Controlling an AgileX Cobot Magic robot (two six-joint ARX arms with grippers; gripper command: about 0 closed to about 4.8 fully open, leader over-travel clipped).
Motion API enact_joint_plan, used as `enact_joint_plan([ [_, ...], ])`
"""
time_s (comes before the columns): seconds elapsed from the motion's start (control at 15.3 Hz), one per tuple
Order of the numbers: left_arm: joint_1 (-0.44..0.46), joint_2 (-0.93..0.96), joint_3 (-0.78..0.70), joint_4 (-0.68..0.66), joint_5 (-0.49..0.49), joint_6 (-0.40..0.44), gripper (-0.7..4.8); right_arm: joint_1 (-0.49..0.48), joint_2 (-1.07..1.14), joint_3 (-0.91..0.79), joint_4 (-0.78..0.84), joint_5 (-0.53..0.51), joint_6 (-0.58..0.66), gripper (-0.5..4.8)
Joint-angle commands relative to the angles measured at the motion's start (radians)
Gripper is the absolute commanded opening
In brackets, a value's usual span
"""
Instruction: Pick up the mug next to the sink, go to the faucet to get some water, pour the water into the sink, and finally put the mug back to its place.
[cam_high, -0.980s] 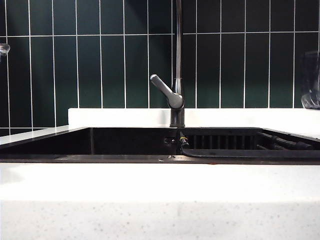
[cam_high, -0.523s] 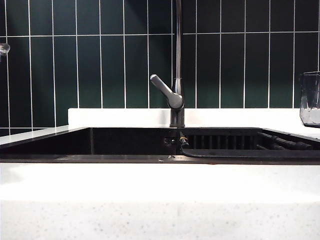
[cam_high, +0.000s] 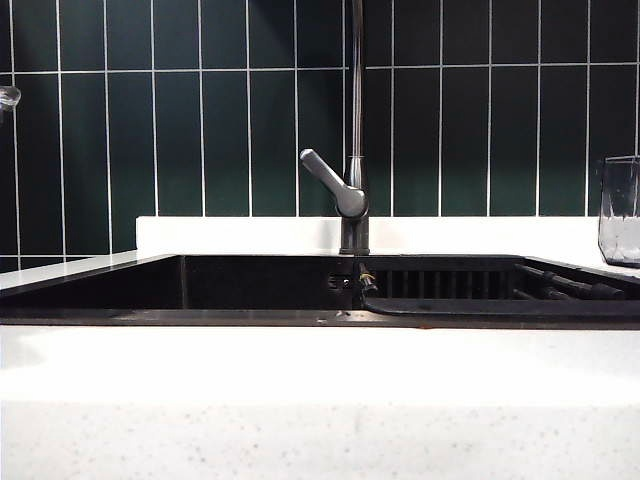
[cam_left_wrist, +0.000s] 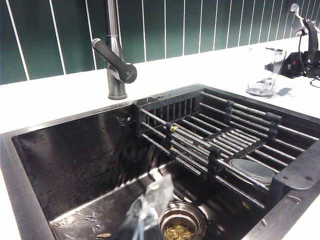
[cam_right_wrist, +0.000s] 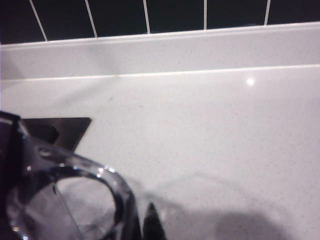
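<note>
The mug (cam_high: 621, 210) stands upright at the far right of the exterior view, on the white counter (cam_high: 320, 370) just beyond the right end of the sink (cam_high: 150, 290), its thick base pale and its clear walls showing the green tiles (cam_high: 200, 130) behind; it is cut by the picture's edge. From the left wrist view the mug (cam_left_wrist: 264, 71) sits on the counter behind the sink's far corner, and the right gripper (cam_left_wrist: 300, 62) is right beside it, a dark shape with cables, its fingers on the mug's far side. In the right wrist view the mug's rim (cam_right_wrist: 75, 200) fills the near corner, very close to the camera, with a dark fingertip (cam_right_wrist: 151, 222) just outside the glass; the right gripper looks closed on the mug, gripping its wall.

The faucet (cam_high: 353, 150) rises from the back rim at mid-sink, its grey lever (cam_high: 325, 180) angled up to the left; the ribbed rack (cam_left_wrist: 220, 140) lies across the right part of the basin, and the drain (cam_left_wrist: 181, 227) holds some yellowish bits.

The left gripper (cam_left_wrist: 145, 212) hangs over the basin near the drain, blurred and close to the lens; its jaws are closed on nothing.
</note>
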Motion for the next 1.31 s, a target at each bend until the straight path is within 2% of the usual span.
enact_joint_plan([
  [0.07,0.001,0.0,0.003,0.006,0.007,0.001,-0.03,0.001,0.003,0.006,0.016,-0.005,0.002,-0.05],
  [0.33,0.001,0.0,0.003,0.006,0.007,0.001,-0.03,0.001,0.004,0.006,0.013,-0.004,-0.019,0.14],
  [0.46,0.001,0.0,0.003,0.006,0.007,0.001,-0.03,0.001,0.004,0.006,0.002,0.0,-0.022,0.57],
  [0.65,0.001,0.0,0.003,0.006,0.014,0.001,-0.03,0.0,0.004,0.005,-0.006,-0.001,-0.023,0.61],
  [0.78,0.001,0.0,0.003,0.006,0.015,0.001,-0.03,0.0,0.003,0.005,-0.01,0.0,-0.026,1.12],
  [0.85,0.001,0.0,0.003,0.006,0.015,0.001,-0.03,-0.002,0.003,0.004,-0.013,-0.001,-0.026,1.22],
  [0.98,0.001,0.0,0.003,0.006,0.016,0.001,-0.03,-0.002,0.003,-0.003,-0.016,-0.001,-0.027,1.23],
  [1.11,0.001,0.0,0.003,0.005,0.023,0.002,-0.03,-0.005,0.002,-0.003,-0.051,-0.001,-0.029,1.49],
  [1.31,0.001,0.0,0.003,0.005,0.022,0.003,-0.03,-0.005,-0.041,-0.037,-0.058,0.03,-0.04,1.49],
])
